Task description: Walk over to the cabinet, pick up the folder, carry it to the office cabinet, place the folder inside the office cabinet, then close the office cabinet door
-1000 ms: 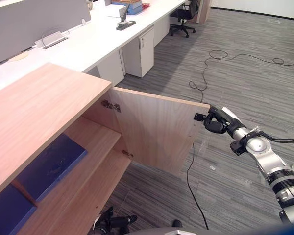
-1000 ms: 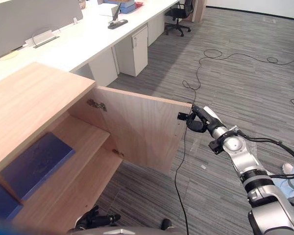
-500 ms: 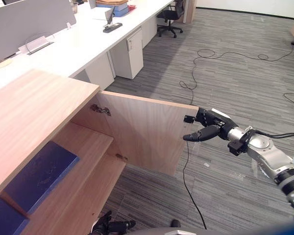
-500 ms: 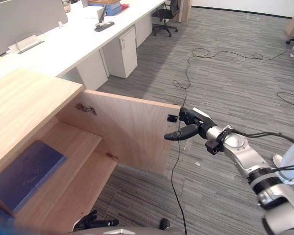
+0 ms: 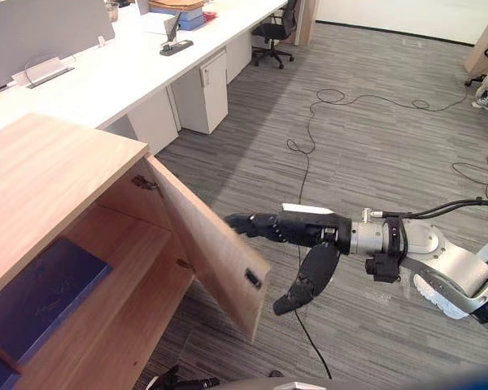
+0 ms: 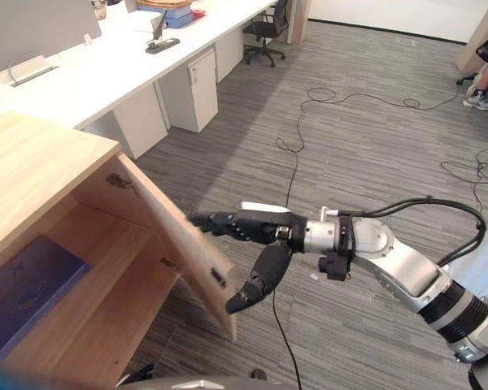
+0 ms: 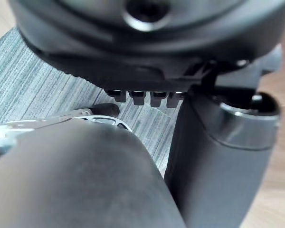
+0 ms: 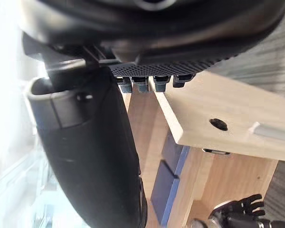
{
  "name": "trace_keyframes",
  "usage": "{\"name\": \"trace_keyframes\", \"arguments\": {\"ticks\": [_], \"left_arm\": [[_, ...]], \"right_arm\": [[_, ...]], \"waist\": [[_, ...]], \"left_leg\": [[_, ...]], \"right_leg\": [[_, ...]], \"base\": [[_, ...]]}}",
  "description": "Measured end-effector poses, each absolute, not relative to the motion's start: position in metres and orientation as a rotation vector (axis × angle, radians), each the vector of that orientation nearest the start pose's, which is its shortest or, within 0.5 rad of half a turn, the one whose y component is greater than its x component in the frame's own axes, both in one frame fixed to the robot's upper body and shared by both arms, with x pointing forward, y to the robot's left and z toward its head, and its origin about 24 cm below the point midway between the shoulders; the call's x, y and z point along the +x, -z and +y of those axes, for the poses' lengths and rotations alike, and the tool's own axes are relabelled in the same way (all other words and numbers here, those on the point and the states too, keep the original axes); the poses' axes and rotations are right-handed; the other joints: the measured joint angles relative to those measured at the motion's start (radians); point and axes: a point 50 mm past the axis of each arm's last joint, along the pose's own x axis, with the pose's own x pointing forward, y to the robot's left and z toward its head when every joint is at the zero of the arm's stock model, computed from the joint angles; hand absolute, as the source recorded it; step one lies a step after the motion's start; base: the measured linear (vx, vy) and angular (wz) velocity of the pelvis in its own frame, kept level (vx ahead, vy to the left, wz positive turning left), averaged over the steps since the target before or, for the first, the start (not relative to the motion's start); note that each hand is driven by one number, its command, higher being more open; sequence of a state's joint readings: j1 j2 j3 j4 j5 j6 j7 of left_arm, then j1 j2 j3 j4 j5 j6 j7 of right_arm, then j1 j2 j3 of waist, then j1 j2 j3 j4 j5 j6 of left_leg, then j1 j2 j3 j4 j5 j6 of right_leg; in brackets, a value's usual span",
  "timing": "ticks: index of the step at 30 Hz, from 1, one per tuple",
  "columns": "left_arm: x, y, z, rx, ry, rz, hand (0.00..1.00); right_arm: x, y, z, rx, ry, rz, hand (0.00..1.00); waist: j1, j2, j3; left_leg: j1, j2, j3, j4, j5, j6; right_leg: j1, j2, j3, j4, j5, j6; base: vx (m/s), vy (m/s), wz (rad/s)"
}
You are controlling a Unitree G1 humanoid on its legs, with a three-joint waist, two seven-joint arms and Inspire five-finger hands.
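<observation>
On the grey carpet floor (image 5: 374,138) a long white tabletop (image 5: 106,73) runs along the far left, with a black office chair (image 5: 272,36) at its far end. Nearer, at the left, stands the wooden office cabinet (image 5: 57,162). Its door (image 5: 207,252) hangs on hinges at the upper and lower inside corners and stands part-way open, at a slant to the cabinet front, free edge pointing out into the room. Inside, the blue folder (image 5: 41,288) lies flat on the upper shelf (image 5: 138,244), well back from the door.

The right hand (image 5: 305,227) reaches in from the right with its fingers (image 5: 248,221) stretched out straight and pressed together. Their tips meet the outer face of the door near its top, and the thumb is spread wide, hanging down below the palm. The left hand (image 8: 237,213) hangs low in front of the cabinet, fingers loosely spread and holding nothing.

At the far right edge a person's leg and shoe (image 5: 484,101) show.
</observation>
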State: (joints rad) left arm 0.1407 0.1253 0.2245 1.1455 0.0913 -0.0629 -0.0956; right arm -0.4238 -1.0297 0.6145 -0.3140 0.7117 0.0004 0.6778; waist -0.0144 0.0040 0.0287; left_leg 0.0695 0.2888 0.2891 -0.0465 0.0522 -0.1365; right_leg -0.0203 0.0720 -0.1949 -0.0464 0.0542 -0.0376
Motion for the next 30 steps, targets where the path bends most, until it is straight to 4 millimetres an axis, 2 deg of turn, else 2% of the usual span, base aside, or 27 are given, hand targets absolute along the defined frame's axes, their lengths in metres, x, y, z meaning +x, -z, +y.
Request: {"name": "trace_keyframes", "arguments": {"ticks": [1,2,6,12,14,17,21,25,26,28,29,30], "left_arm": [[0.051,0.167,0.222,0.012,-0.167,1.210,1.00],[0.051,0.166,0.226,0.021,-0.170,1.211,1.00],[0.054,0.165,0.230,0.032,-0.172,1.207,1.00],[0.057,0.165,0.230,0.027,-0.175,1.203,1.00],[0.058,0.165,0.232,0.013,-0.207,1.198,1.00],[0.058,0.165,0.234,-0.023,-0.252,1.190,1.00],[0.050,0.167,0.236,-0.107,-0.350,1.213,1.00],[0.048,0.167,0.236,-0.172,-0.419,1.204,1.00],[0.045,0.168,0.235,-0.205,-0.449,1.206,1.00],[0.042,0.169,0.232,-0.248,-0.484,1.203,1.00],[0.041,0.170,0.226,-0.280,-0.502,1.205,1.00],[0.040,0.170,0.227,-0.295,-0.515,1.203,1.00]], "right_arm": [[0.233,-0.141,-0.130,-0.393,-1.383,-0.005,1.00],[0.226,-0.133,-0.124,-0.384,-1.447,0.022,1.00],[0.212,-0.118,-0.125,-0.403,-1.550,0.132,1.00],[0.197,-0.092,-0.134,-0.372,-1.552,0.268,1.00],[0.198,-0.081,-0.137,-0.351,-1.532,0.317,1.00],[0.197,-0.056,-0.138,-0.339,-1.511,0.402,1.00],[0.194,-0.021,-0.128,-0.305,-1.480,0.478,1.00],[0.197,0.009,-0.123,-0.272,-1.395,0.544,1.00],[0.194,0.028,-0.126,-0.282,-1.342,0.601,1.00],[0.191,0.047,-0.132,-0.356,-1.289,0.656,1.00],[0.187,0.067,-0.143,-0.390,-1.200,0.728,1.00],[0.186,0.075,-0.148,-0.432,-1.155,0.742,1.00]], "waist": [[0.001,-0.006,-0.003],[0.003,-0.025,-0.013],[0.013,-0.046,-0.015],[0.039,-0.047,-0.014],[0.046,-0.046,-0.012],[0.058,-0.046,-0.012],[0.068,-0.052,-0.003],[0.100,-0.059,0.001],[0.112,-0.059,0.000],[0.121,-0.053,0.002],[0.130,-0.049,0.010],[0.132,-0.052,0.013]], "left_leg": [[0.000,-0.001,0.000,0.000,0.000,0.000],[-0.001,-0.005,0.000,0.000,0.000,0.000],[-0.001,-0.013,0.000,0.000,-0.005,0.005],[-0.003,-0.019,-0.002,0.006,-0.017,0.016],[-0.011,-0.020,-0.007,0.014,-0.019,0.020],[-0.026,-0.022,-0.039,0.022,-0.019,0.022],[-0.055,-0.039,-0.115,0.026,-0.013,0.031],[-0.058,-0.069,-0.195,0.020,-0.009,0.044],[-0.056,-0.089,-0.242,0.013,-0.006,0.048],[-0.056,-0.113,-0.287,0.012,-0.006,0.048],[-0.052,-0.152,-0.336,0.018,-0.013,0.062],[-0.053,-0.178,-0.358,0.027,-0.018,0.070]], "right_leg": [[0.000,-0.001,0.001,0.000,0.001,-0.001],[0.000,-0.005,0.001,0.000,0.001,-0.002],[0.000,-0.010,0.001,0.000,0.001,0.002],[0.002,-0.021,0.001,0.000,0.004,0.008],[0.003,-0.023,-0.006,0.000,0.001,0.012],[0.007,-0.028,-0.034,0.000,-0.002,0.013],[0.023,-0.045,-0.110,0.009,-0.020,0.024],[0.054,-0.078,-0.186,0.034,-0.051,0.046],[0.077,-0.104,-0.232,0.045,-0.067,0.061],[0.095,-0.131,-0.278,0.070,-0.086,0.077],[0.086,-0.195,-0.325,0.181,-0.152,0.101],[0.070,-0.241,-0.343,0.265,-0.196,0.115]], "base": [[0.05,0.036,-0.06],[0.03,0.025,-0.01],[0.03,0.033,0.02],[0.00,0.040,0.01],[-0.02,0.013,0.11],[-0.03,-0.001,0.30],[-0.02,0.010,0.56],[0.02,0.050,0.69],[0.05,0.067,0.83],[0.06,0.107,1.00],[0.07,0.149,1.08],[0.08,0.188,1.21]]}}
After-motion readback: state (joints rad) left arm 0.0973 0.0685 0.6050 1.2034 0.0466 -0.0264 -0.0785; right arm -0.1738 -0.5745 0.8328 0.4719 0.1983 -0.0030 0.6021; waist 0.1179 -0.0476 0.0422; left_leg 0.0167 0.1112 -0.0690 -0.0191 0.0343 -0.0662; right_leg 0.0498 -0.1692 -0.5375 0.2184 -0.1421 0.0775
